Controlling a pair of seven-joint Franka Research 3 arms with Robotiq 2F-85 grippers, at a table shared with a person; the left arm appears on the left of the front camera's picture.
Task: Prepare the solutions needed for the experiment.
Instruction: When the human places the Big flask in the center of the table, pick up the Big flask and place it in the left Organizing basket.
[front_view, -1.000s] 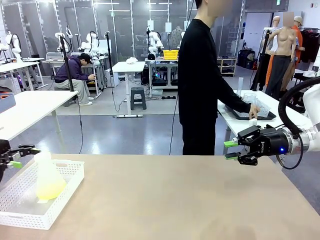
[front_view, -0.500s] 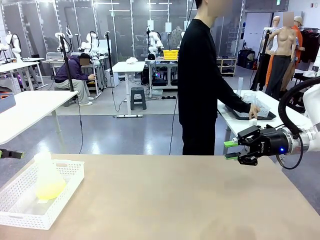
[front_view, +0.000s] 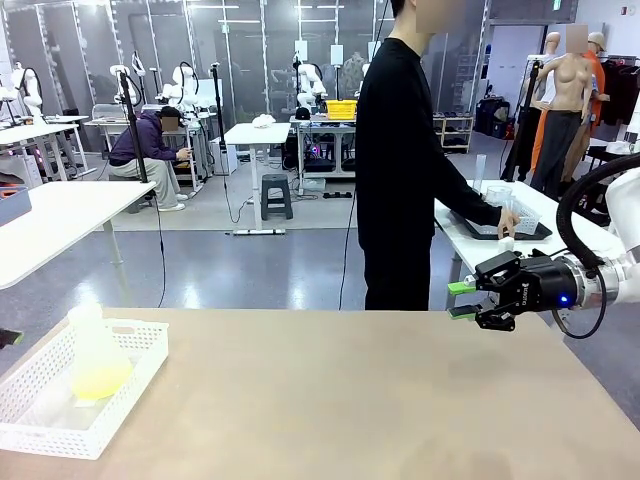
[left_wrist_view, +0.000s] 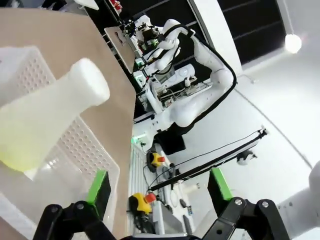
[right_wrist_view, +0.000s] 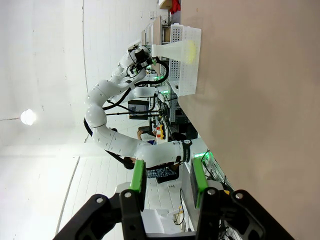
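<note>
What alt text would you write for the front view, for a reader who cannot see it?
A conical flask with a little pale yellow-green solution stands in a white perforated basket at the left end of a tan table. The right tool hovers above the table's far right edge, holding nothing, while a person in black stands behind, reaching to another table.

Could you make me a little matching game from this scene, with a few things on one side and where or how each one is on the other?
Things:
1. flask
2. white basket
3. right end effector
4. person's hand

Places or states:
A. on the dark tray on the side table behind
B. hovering over the table's far right edge, holding nothing
C. at the table's left end
D. standing in the basket with yellow-green liquid in its bottom

Pairs: 1-D, 2-C, 3-B, 4-A
</note>
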